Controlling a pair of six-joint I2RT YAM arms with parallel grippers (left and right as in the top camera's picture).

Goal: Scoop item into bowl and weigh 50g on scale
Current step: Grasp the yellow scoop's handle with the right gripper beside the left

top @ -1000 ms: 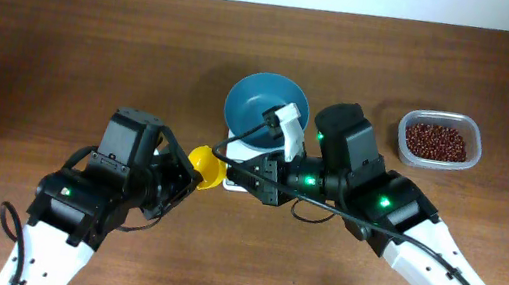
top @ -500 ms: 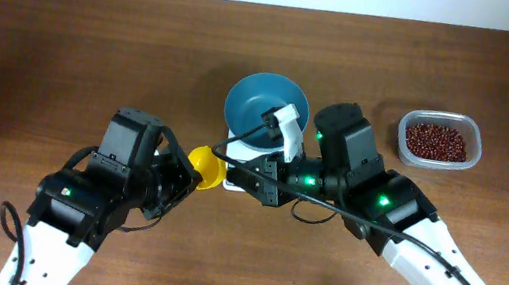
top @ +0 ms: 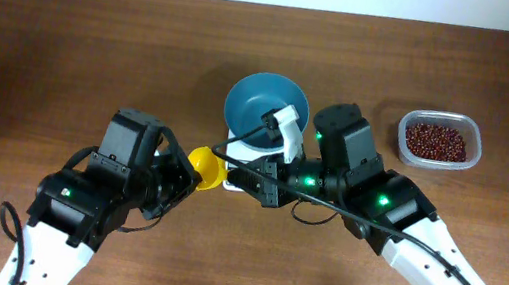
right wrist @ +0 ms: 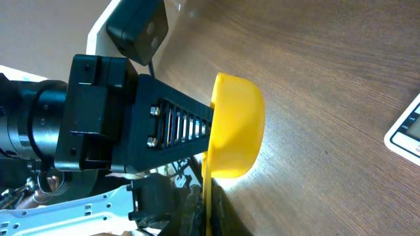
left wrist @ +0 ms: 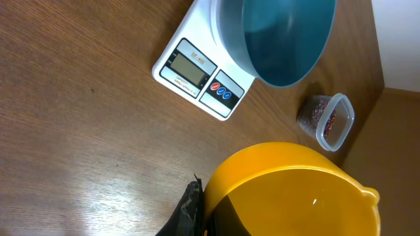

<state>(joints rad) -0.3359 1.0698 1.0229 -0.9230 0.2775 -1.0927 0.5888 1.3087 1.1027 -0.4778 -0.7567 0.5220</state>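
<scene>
At 1 o'clock from the left gripper [top: 192, 174], clamped on a yellow scoop [left wrist: 289, 190], sits the bowl [left wrist: 282, 39] on the scale [left wrist: 197, 73]. Grip of the right gripper [top: 235, 176]: can't tell. Scale print's unreadable.

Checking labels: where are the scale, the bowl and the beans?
scale [left wrist: 190, 67], left wrist view, on its grey display.
bowl [top: 255, 102], overhead view, on its bare inner wall.
beans [top: 437, 141], overhead view, middle of the heap.
</scene>
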